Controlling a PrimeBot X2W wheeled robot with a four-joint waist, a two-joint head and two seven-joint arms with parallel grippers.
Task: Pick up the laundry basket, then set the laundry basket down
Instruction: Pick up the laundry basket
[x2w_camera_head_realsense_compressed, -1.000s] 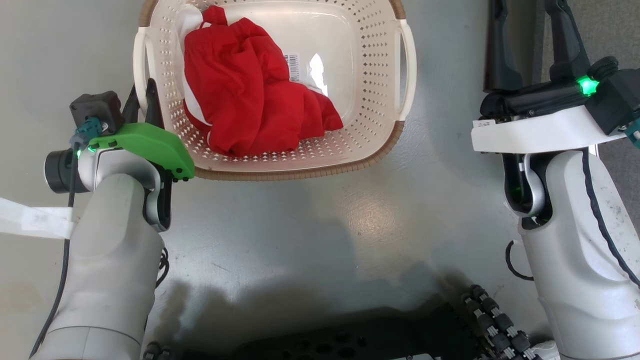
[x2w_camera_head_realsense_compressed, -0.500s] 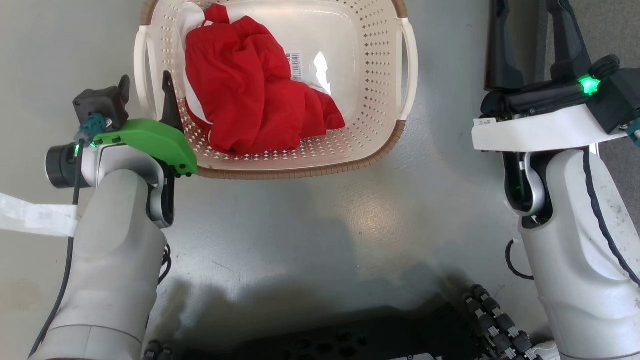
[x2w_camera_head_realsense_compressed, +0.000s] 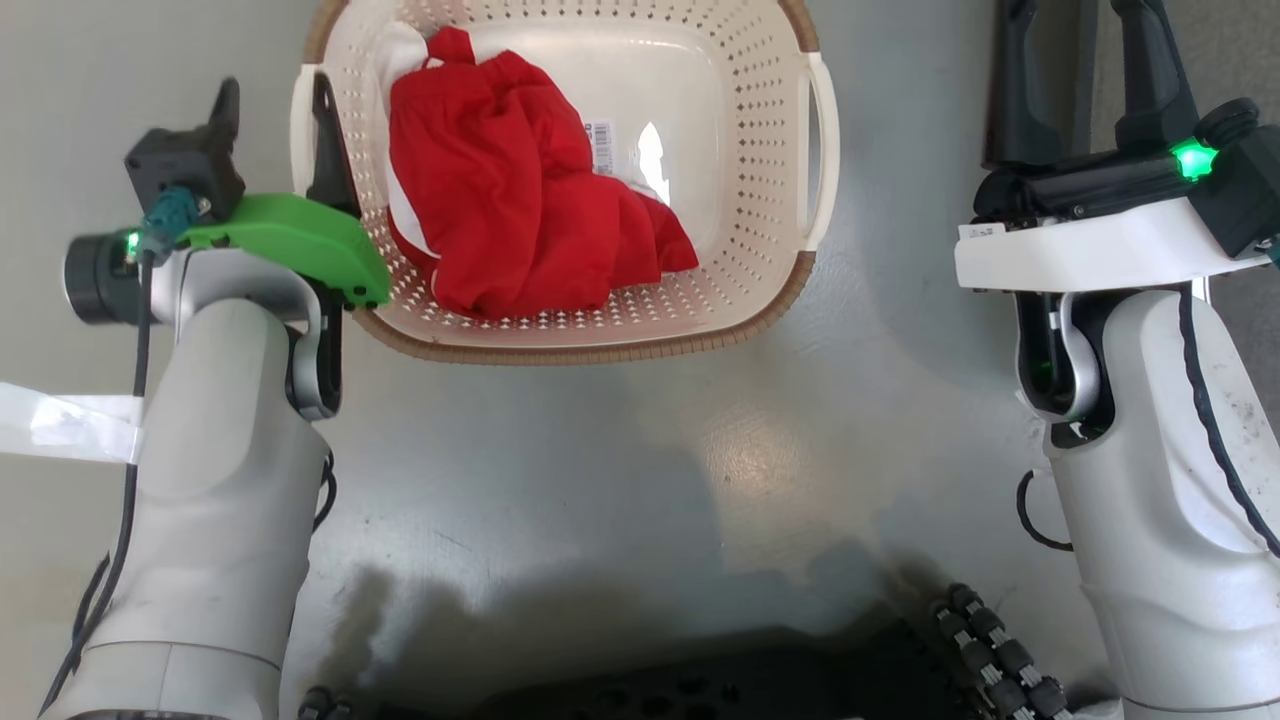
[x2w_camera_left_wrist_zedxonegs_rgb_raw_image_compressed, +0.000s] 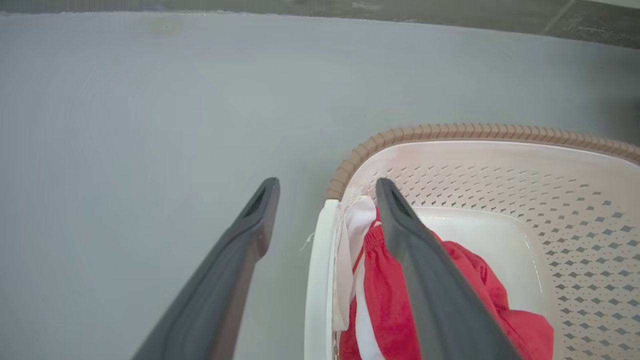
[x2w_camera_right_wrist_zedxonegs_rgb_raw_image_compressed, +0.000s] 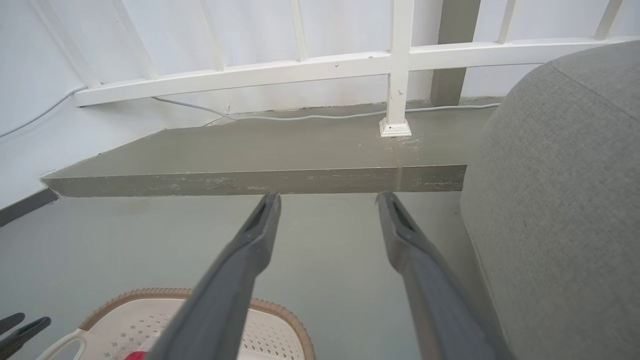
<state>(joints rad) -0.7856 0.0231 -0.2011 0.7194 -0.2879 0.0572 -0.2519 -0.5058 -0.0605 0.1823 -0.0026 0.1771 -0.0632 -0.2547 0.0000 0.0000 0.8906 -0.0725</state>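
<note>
Left end effector, fingers apart, straddles the left handle of the laundry basket, which rests on the floor holding a red garment; right end effector, likewise apart, stands well clear. Stage: letting go of the handle; next, probably, drawing clear of the basket

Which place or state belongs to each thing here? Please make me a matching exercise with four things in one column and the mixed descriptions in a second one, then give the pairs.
Column A
1. left gripper
2. right gripper
3. red garment
4. barcode sticker

Column B
a. crumpled inside the laundry basket
b. open, over the floor, apart from the basket
c. stuck on the basket's inner bottom
d. open, one finger outside the basket's left side, the other inside

Pairs: 1-d, 2-b, 3-a, 4-c
</note>
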